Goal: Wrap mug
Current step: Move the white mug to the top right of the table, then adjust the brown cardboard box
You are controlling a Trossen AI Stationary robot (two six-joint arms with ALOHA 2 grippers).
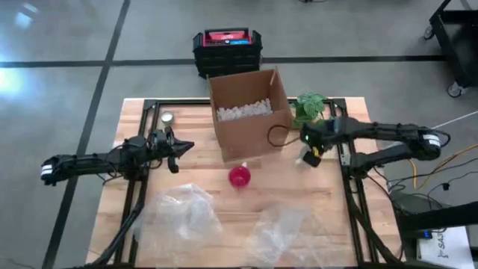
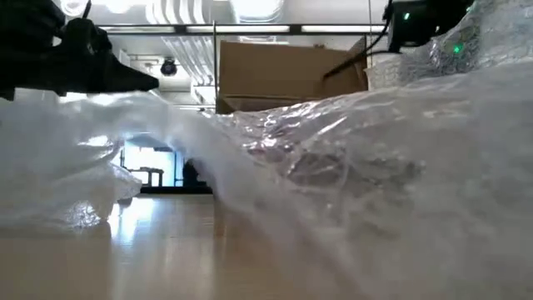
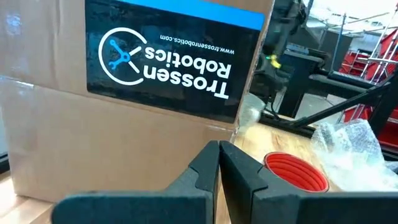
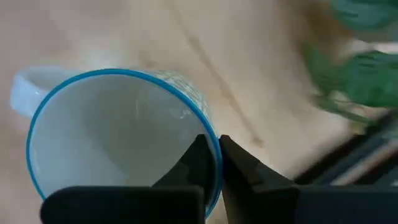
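Observation:
The mug [image 4: 118,137] is white with a blue rim, and its handle [image 4: 22,87] sticks out sideways. It shows under my right gripper [image 4: 214,158], which is shut on it to the right of the cardboard box [image 1: 250,112]. In the high view the mug [image 1: 307,158] is a small pale shape below that gripper. My left gripper [image 3: 219,158] is shut on nothing, left of the box, pointing at its labelled side. Two clear plastic wrap sheets [image 1: 183,209] [image 1: 284,228] lie on the table's near half. My right gripper pinches the mug's rim [image 4: 216,140] on the side away from the handle, one finger inside the mug and one outside. The fingers come from above, pointing down into the open mouth. The mug stays upright; I cannot tell whether its base is on the table.
A red cup [image 1: 239,177] stands in front of the box, which holds white packing fill [image 1: 243,110]. A green plant [image 1: 310,104] sits at the far right, close to my right gripper. A small round object [image 1: 167,117] lies far left. A black and red case [image 1: 226,48] stands beyond the table.

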